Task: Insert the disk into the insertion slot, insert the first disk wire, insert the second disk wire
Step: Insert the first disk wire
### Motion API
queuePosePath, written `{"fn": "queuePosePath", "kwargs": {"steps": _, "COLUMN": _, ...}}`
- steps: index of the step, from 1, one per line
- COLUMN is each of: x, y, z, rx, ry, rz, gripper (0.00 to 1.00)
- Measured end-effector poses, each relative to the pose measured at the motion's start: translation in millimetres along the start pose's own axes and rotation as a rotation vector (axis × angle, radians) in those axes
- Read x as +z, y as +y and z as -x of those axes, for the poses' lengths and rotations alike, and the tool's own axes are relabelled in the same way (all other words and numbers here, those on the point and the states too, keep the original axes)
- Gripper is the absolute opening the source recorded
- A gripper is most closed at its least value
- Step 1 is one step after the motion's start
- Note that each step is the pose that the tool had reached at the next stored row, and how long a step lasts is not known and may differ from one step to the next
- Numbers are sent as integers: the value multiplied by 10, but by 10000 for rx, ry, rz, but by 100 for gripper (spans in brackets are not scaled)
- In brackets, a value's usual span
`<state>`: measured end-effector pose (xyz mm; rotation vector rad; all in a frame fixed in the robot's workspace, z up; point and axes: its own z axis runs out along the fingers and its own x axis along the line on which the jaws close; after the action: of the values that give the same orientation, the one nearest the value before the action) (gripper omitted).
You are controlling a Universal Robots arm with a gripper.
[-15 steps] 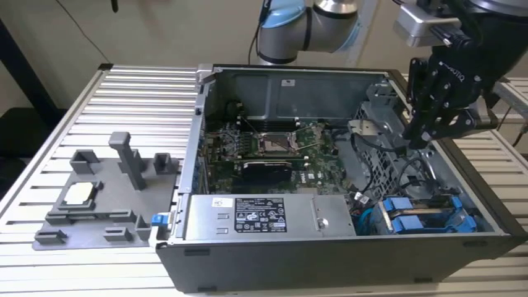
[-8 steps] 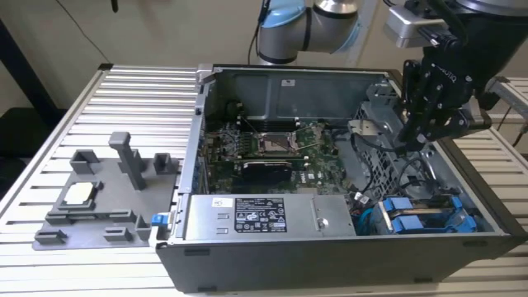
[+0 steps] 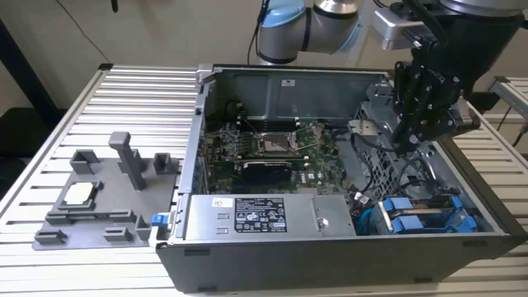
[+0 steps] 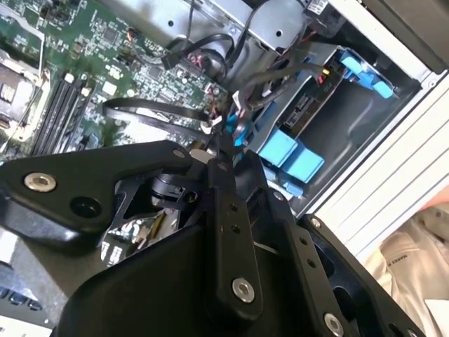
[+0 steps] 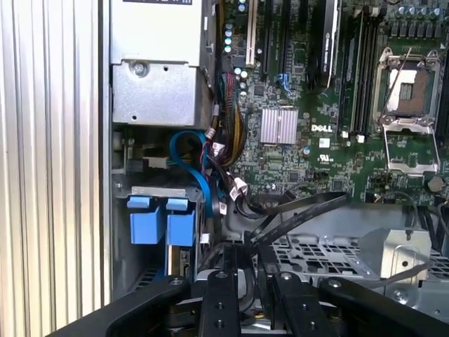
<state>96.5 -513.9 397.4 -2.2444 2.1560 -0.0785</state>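
The disk (image 3: 422, 218) sits in its slot at the open computer case's near corner on the exterior view's right, its blue carrier tabs facing up. Those tabs also show in both wrist views (image 4: 291, 156) (image 5: 161, 221). My gripper (image 3: 404, 147) hangs inside the case above the metal drive cage, behind the disk. In both wrist views its fingers (image 4: 216, 144) (image 5: 252, 256) stand close together on the end of a flat black wire (image 5: 302, 209) that loops over the motherboard. A blue wire (image 5: 198, 168) and a bundle of thin coloured wires lie beside the disk.
The grey power supply (image 3: 256, 216) fills the case's near side, beside the disk. The motherboard (image 3: 264, 145) lies behind it. A grey plastic fixture (image 3: 99, 198) stands on the slatted table at the exterior view's left. Pale cloth (image 4: 414, 256) of a person shows outside the case.
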Motion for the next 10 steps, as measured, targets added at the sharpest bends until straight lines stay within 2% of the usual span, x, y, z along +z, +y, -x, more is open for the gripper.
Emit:
{"fn": "queuePosePath", "kwargs": {"steps": 7, "x": 21, "y": 110, "z": 34, "rx": -48, "ry": 150, "rz": -219, "gripper": 27}}
{"fn": "queuePosePath", "kwargs": {"steps": 10, "x": 32, "y": 124, "z": 38, "rx": -168, "ry": 274, "rz": -283, "gripper": 27}}
